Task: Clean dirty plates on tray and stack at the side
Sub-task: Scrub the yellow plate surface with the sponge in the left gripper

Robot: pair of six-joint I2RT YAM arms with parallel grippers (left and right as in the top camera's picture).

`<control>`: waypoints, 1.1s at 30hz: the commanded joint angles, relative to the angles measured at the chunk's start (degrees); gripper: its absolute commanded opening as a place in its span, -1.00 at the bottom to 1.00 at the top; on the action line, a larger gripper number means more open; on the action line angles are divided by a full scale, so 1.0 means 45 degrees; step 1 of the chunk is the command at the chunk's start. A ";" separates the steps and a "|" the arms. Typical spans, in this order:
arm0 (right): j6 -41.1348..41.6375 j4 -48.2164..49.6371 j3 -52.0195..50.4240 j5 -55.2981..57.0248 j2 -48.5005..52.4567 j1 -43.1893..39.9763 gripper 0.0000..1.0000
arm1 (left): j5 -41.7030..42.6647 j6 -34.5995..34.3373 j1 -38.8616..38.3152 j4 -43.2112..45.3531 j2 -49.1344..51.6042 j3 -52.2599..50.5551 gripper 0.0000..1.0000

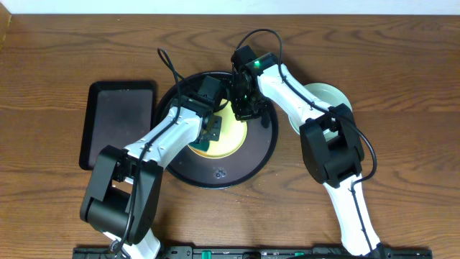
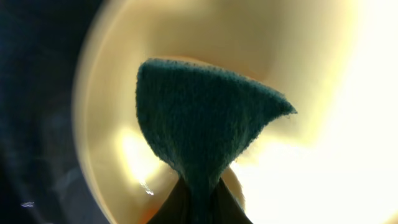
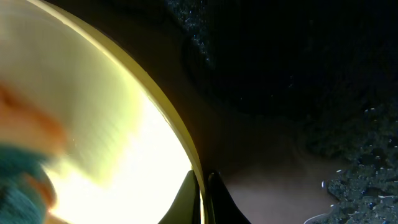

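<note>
Scrubbing step: left end effector [image 2: 199,208] clamped on the green sponge [image 2: 205,118]; sponge pressed onto the yellow plate [image 1: 236,140].
Brace: right end effector [image 3: 203,193] pinched shut on that plate's rim.
Location: yellow plate lies inside the round black tray [image 1: 262,155]. Mint plate [image 1: 321,96] sits off the tray on the worktop [image 1: 402,86], right side; one or two there, cannot tell.
Soil: orange-red patch beside the sponge in the right wrist view, too blurred to call.
Risk 1: thin rim pinch. A hard sponge stroke could twist the plate loose or skate it across the tray.
Risk 2: both wrists crowd over one small plate. A wide stroke could knock them together.
</note>
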 commanded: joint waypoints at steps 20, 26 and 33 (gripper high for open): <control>0.0199 0.0117 -0.0408 0.0136 0.0510 0.0374 -0.97 | -0.1666 -0.0748 0.0627 0.2341 0.0068 0.0209 -0.85; 0.0189 0.0117 -0.0408 0.0136 0.0510 0.0374 -0.98 | -0.1899 -0.2370 0.0597 0.2977 0.0748 0.0209 -0.85; 0.0155 0.0121 -0.0408 0.0136 0.0510 0.0374 -0.97 | -0.0165 -0.2050 0.0573 0.3055 0.1141 0.0214 -0.85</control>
